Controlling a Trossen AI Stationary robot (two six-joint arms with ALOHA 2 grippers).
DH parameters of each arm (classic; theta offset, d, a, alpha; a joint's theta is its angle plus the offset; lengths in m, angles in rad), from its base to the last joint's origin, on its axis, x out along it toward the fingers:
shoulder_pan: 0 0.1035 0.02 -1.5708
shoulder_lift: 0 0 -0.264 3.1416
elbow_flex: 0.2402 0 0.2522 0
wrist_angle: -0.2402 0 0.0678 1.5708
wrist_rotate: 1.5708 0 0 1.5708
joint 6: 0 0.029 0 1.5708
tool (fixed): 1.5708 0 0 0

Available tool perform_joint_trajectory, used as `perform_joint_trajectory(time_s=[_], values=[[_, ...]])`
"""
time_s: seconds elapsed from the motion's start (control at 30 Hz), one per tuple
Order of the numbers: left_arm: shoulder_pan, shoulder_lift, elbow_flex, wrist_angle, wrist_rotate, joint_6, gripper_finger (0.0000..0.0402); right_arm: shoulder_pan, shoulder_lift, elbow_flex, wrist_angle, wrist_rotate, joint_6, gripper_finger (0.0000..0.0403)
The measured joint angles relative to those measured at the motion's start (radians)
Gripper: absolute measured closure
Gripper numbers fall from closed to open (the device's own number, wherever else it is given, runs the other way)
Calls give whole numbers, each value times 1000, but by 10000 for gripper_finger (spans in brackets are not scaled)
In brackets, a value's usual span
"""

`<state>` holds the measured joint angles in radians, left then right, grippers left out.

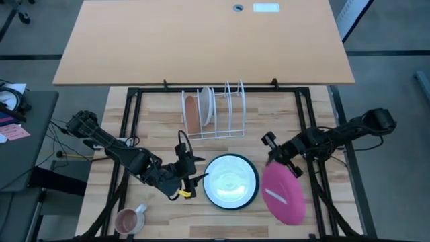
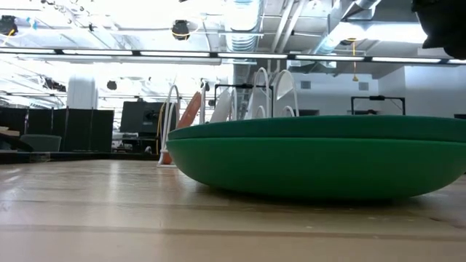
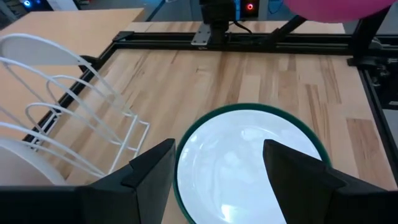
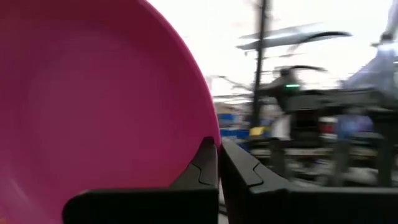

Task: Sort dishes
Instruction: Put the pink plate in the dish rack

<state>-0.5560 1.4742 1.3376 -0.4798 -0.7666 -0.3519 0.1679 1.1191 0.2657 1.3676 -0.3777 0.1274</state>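
Observation:
A white plate (image 1: 230, 178) lies inside a dark green plate (image 2: 313, 156) at the table's middle front. My left gripper (image 1: 196, 169) hovers open just to their left, its fingers (image 3: 152, 177) spread above the white plate's (image 3: 242, 168) near rim, touching nothing. My right gripper (image 4: 219, 163) is shut on a magenta pink plate (image 1: 283, 193) to the right of the stack. An orange-brown plate (image 1: 193, 114) and a white plate (image 1: 209, 106) stand on edge in the wire rack (image 1: 225, 111). My right gripper pinches the pink plate's rim (image 4: 210, 140) between its two fingers, which close on the edge at the plate's far end (image 1: 272, 165). The fingers come from the table's right side. The plate is tilted and lifted clear of the table.
A small pink mug (image 1: 129, 220) stands at the front left. The white wire rack has free slots on its right half (image 1: 235, 107). A black frame (image 1: 306, 114) runs along the table's sides and back.

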Motion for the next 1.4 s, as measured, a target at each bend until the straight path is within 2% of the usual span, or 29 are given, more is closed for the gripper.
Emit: perform_joint_trajectory(time_s=[0.23, 0.4, 0.5, 0.67, 0.83, 0.93, 1.13, 1.27, 1.4], values=[[0, 0, 0, 0, 1, 0, 165, 5, -1, 23, 8, 420, 56, 399], [0, 0, 0, 0, 0, -1, 165, 43, -1, 25, -27, 682, 55, 399], [0, 0, 0, 0, 0, -5, 165, 81, -1, 25, -63, 876, 33, 399], [0, 0, 0, -3, 0, -10, 165, 166, -1, 25, -116, 1209, -99, 399], [-1, 0, 0, -10, 0, -11, 165, 264, -1, 46, -102, 1469, -301, 399], [-1, 0, 0, -10, 0, -11, 165, 319, -1, 92, -105, 1585, -449, 399], [-1, 0, 0, -10, 0, -11, 165, 407, -1, 207, -171, 1735, -672, 399], [-1, 0, 0, -9, 0, -11, 165, 439, -1, 275, -292, 1847, -707, 399], [-1, 0, 0, -9, 0, -11, 165, 448, -1, 320, -428, 1948, -654, 399]])
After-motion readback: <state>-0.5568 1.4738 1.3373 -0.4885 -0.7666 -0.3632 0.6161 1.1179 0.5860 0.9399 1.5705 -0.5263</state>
